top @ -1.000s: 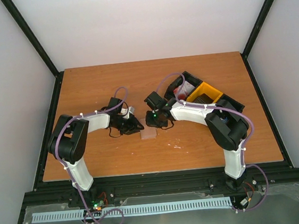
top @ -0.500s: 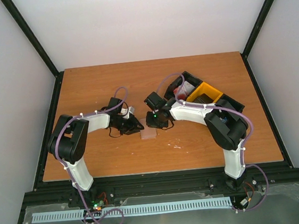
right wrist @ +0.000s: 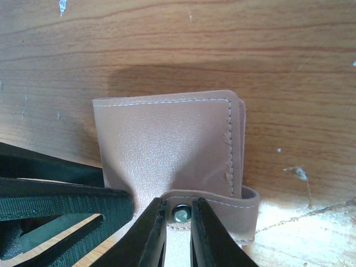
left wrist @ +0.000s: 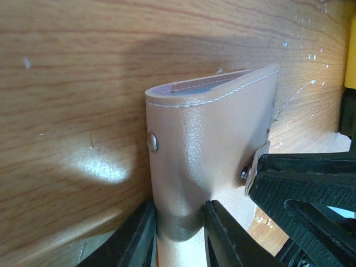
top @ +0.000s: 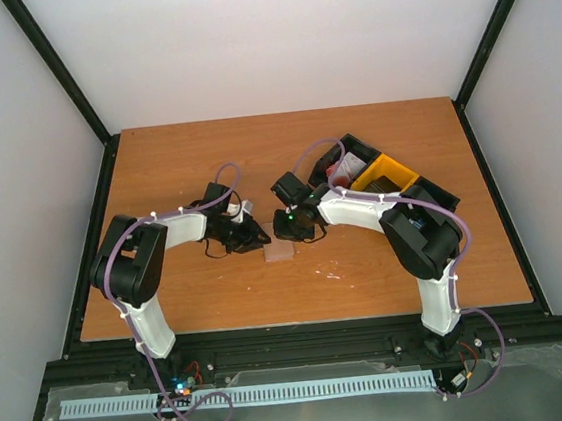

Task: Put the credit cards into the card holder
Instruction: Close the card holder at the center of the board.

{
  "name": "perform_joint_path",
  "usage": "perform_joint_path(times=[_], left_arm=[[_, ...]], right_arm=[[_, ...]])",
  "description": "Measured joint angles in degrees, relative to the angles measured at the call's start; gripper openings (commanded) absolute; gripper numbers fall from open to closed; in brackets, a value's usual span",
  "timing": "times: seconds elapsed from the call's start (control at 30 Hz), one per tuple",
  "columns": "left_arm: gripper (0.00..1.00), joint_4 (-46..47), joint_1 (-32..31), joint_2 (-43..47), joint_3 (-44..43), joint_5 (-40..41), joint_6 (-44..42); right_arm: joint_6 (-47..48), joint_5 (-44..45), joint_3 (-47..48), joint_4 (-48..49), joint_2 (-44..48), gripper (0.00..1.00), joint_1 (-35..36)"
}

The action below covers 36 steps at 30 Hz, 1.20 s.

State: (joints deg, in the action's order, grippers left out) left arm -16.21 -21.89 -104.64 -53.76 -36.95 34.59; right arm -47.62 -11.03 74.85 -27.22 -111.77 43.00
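The card holder [top: 278, 252] lies folded on the wood between both arms, tan-pink side out. In the left wrist view my left gripper [left wrist: 178, 236] is shut on the near fold of the card holder [left wrist: 211, 128], denting the leather. In the right wrist view my right gripper [right wrist: 179, 222] is shut on the snap strap [right wrist: 222, 201] of the card holder [right wrist: 167, 139], the metal stud between its fingers. A red-and-white stack of credit cards [top: 340, 172] shows in the black bin, partly hidden behind the right arm.
A black bin [top: 438, 194] with a yellow bin [top: 385, 174] in it stands at the right back of the table, just behind my right arm. Black frame rails run along the table's edges.
The right arm's elbow has shifted a little to the left. Both grippers keep their hold on the card holder, which has stayed in place.
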Motion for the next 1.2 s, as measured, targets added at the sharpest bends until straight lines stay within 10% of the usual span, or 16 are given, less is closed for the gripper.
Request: perform_joint_path(times=[1.2], left_arm=[[0.24, -0.61, 0.31, -0.85, -0.66, -0.72, 0.00]], right_arm=[[2.34, 5.22, 14.40, -16.33, -8.31, 0.03, 2.21]])
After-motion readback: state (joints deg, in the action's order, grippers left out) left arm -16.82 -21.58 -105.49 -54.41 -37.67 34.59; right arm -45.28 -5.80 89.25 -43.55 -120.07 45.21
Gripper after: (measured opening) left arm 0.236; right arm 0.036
